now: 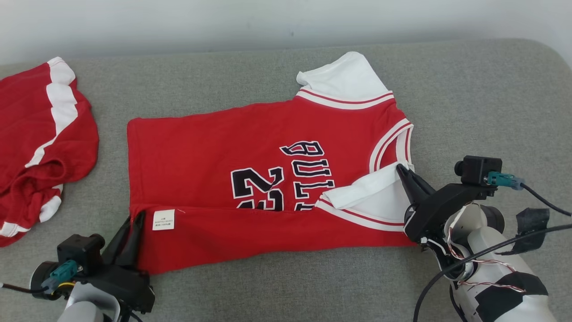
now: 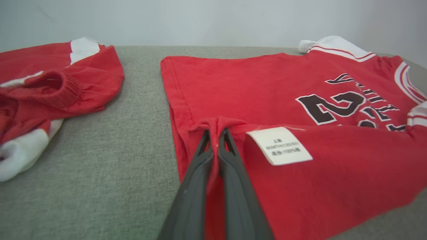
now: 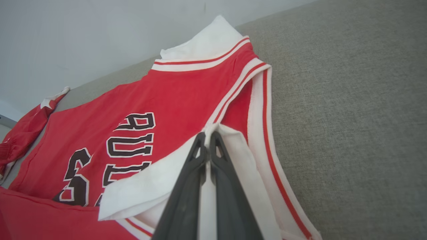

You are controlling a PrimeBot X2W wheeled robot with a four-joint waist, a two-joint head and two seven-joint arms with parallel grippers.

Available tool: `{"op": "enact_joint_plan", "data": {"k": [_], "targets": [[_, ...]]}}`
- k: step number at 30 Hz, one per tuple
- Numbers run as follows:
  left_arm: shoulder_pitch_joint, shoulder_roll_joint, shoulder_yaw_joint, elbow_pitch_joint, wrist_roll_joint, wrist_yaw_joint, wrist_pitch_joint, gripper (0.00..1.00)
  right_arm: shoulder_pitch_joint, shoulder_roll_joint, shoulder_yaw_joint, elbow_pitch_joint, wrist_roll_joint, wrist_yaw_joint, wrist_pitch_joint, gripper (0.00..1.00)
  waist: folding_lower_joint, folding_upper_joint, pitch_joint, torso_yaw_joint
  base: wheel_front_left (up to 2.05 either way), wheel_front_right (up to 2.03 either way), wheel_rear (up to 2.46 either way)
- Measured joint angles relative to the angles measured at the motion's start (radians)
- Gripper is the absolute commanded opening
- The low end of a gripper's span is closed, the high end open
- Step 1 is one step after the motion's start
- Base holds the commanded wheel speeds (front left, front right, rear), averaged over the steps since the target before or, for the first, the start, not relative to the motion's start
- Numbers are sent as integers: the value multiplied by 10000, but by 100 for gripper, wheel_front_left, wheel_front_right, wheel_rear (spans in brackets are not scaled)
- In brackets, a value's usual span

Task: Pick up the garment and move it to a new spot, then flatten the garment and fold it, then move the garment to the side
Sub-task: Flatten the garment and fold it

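We see the shirt (image 1: 214,152) lying on the grey cushion (image 1: 469,112), stretched between the two grippers, its near edge turned over onto its front. The shirt is a matte red cloth with a stitched hem, white ribbed bands with thin red stripes at the neck and armholes, and short white sleeves; black letters and numerals (image 1: 286,179) outlined in white are printed on the front. The left gripper (image 1: 134,223) has its two dark, tapering fingers pressed together on a puckered fold of red hem, which rises in a small ridge between the tips; a white rectangular label (image 1: 163,219) with small print that we cannot read lies just to the right of those tips. The right gripper (image 1: 402,170) is likewise closed, pinching the edge of a white sleeve (image 1: 371,188) that is folded over the red front to the left of its tips; the striped neck band runs just beyond and to the right of them. The turned-over strip covers the lower part of the letters and numerals, so we cannot read them whole. Well to the left of the left gripper lies a second red garment (image 1: 40,134) with white panels and a gathered elastic band, crumpled and cut off by the picture's edge. The cushion has a coarse woven texture; a plain pale wall (image 1: 268,22) rises behind it.
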Motion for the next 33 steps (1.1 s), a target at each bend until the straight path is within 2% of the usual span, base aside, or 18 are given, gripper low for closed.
{"op": "enact_joint_plan", "data": {"k": [1, 6, 15, 24, 33], "targets": [[-25, -15, -12, 50, 15, 36, -65, 100, -37, 13, 42, 109, 75, 0, -173, 100, 0, 0, -26, 6, 0, 0, 0], [89, -132, 115, 102, 46, 190, -341, 100, -52, -136, 263, 336, 251, 0, -1104, 100, 0, 0, -236, 44, 0, 0, 0], [1531, -468, 529, -1149, 79, 610, -470, 100, 1024, -821, 353, -221, -178, 0, -2437, 100, -2, 0, -705, 194, 0, 0, 0], [2336, -759, 817, -1423, 92, 642, -470, 100, 2231, -878, -217, -963, -648, 0, -2215, 100, -2, 0, -661, 149, 0, 0, 0], [2344, -1045, 1246, -978, 182, 389, -470, 100, 2955, -629, -525, -1221, -1212, 0, -1720, 100, -2, -1, -424, 69, 0, 0, 0]]}}
